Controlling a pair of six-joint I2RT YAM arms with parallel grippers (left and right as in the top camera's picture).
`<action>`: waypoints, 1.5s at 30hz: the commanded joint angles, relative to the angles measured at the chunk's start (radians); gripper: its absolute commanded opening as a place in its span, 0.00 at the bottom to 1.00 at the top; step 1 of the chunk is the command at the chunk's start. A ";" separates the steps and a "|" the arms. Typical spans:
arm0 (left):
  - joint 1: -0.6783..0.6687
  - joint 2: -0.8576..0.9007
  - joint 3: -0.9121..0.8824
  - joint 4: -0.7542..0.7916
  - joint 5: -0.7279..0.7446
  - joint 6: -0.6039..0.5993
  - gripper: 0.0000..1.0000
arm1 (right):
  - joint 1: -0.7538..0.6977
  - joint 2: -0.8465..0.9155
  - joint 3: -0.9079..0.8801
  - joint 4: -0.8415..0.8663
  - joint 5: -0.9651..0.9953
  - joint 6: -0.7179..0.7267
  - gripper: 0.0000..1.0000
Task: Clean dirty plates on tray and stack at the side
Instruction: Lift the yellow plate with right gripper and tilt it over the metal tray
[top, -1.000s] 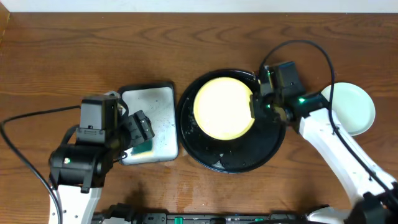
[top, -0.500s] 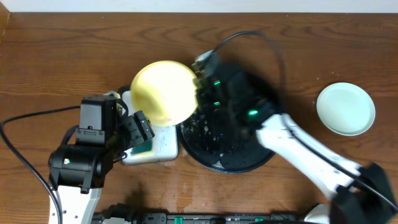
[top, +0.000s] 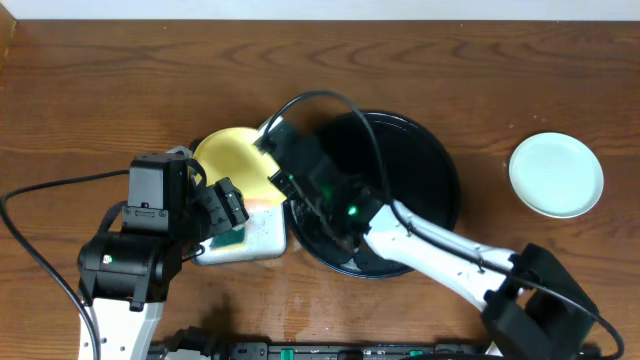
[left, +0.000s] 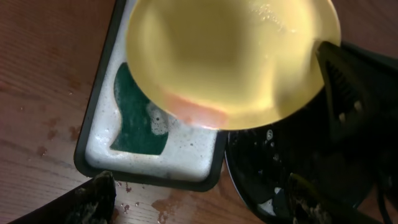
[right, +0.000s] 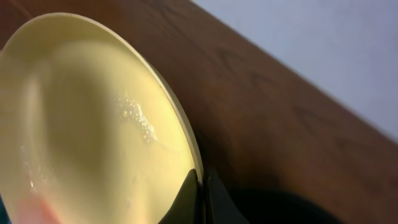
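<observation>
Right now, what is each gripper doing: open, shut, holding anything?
Left gripper: open, holding nothing.
Right gripper: shut on the yellow plate, pinching its rim.

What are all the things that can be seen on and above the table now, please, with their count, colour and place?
pale yellow round plate: one, yellow with a red smear near its edge, held above the small rectangular tray
pale mint-blue round plate: one, mint-blue, on the table at the far right, apart from the black tray
large round glossy black tray: one, black, wet specks, middle of the table, no plate on it
small rectangular dark-rimmed tray: one, whitish inside, left of the black tray
green sponge: one, green, lying in the rectangular tray
brown wooden table: one, brown, under everything
left claw: one, black, open, over the rectangular tray
right claw: one, black, shut on the yellow plate's rim
</observation>
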 joint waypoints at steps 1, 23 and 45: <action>0.003 -0.003 0.016 -0.002 -0.002 0.014 0.87 | 0.040 -0.069 0.011 0.010 0.121 -0.102 0.01; 0.003 -0.003 0.016 -0.002 -0.002 0.014 0.88 | 0.087 -0.142 0.011 0.008 0.202 -0.363 0.01; 0.003 -0.003 0.016 -0.002 -0.002 0.014 0.88 | 0.091 -0.142 0.011 0.014 0.224 -0.433 0.01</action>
